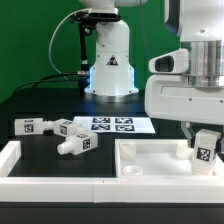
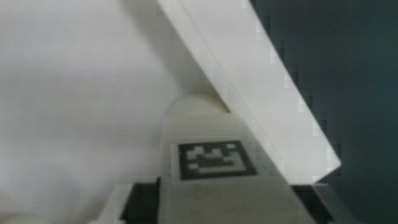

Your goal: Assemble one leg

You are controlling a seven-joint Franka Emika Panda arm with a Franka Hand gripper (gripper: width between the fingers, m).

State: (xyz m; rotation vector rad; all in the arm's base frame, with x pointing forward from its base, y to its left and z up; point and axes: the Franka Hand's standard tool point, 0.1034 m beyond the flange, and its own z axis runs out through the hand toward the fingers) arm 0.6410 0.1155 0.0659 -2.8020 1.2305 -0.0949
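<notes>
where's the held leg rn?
On the exterior view's right: the leg sits in the tool, over the right end of the white slab.

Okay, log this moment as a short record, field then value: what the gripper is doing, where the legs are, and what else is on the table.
gripper: gripper low over the large white slab, jaws closed on a tagged leg
held leg: upright, tag facing the wrist camera, at the slab's corner on the exterior view's right
seated or not: cannot tell
loose legs: three near the exterior view's left, two farther back, one lying nearer the front
marker board: marker board flat on the table behind the slab
</notes>
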